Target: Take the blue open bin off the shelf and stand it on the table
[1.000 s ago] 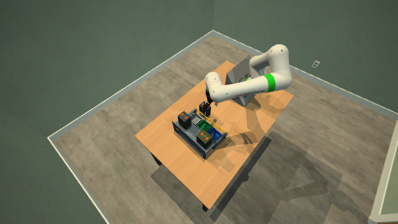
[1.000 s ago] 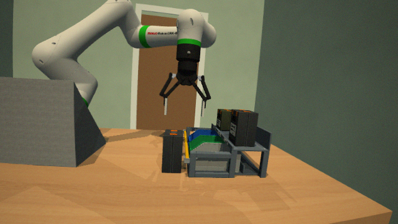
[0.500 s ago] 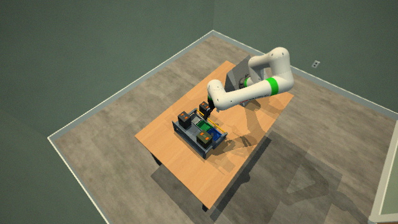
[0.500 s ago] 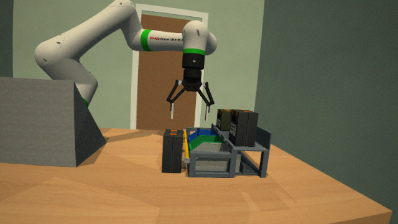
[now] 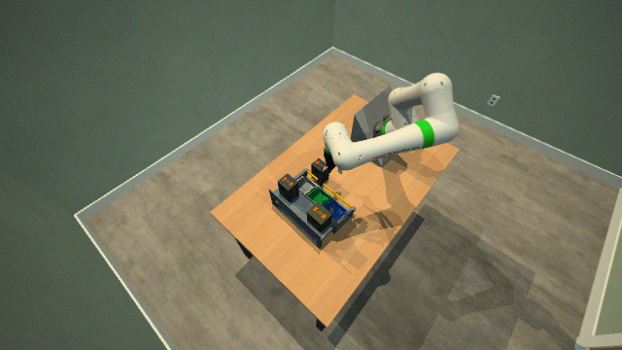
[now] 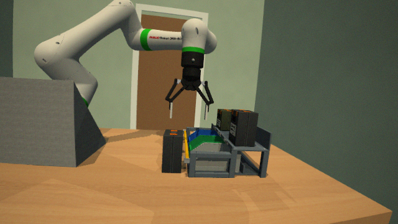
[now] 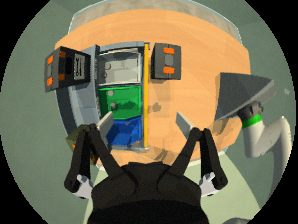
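The blue open bin (image 5: 336,209) sits on the sloped lower level of a grey shelf (image 5: 311,209), at one end of a row with a green bin (image 5: 319,196) and a grey bin (image 5: 305,185). In the exterior view the blue bin (image 6: 202,134) lies behind the green bin (image 6: 205,141). In the wrist view the blue bin (image 7: 127,131) lies below the green bin (image 7: 121,99). My gripper (image 6: 187,112) is open and empty, pointing down, well above the shelf's front edge. In the wrist view the gripper (image 7: 141,123) frames the blue bin's side.
Two dark boxes (image 6: 237,126) stand on the shelf's top level. Another dark box (image 6: 173,150) stands on the table against the shelf's yellow front rail (image 6: 186,144). A grey wedge-shaped pedestal (image 6: 43,121) carries the arm's base.
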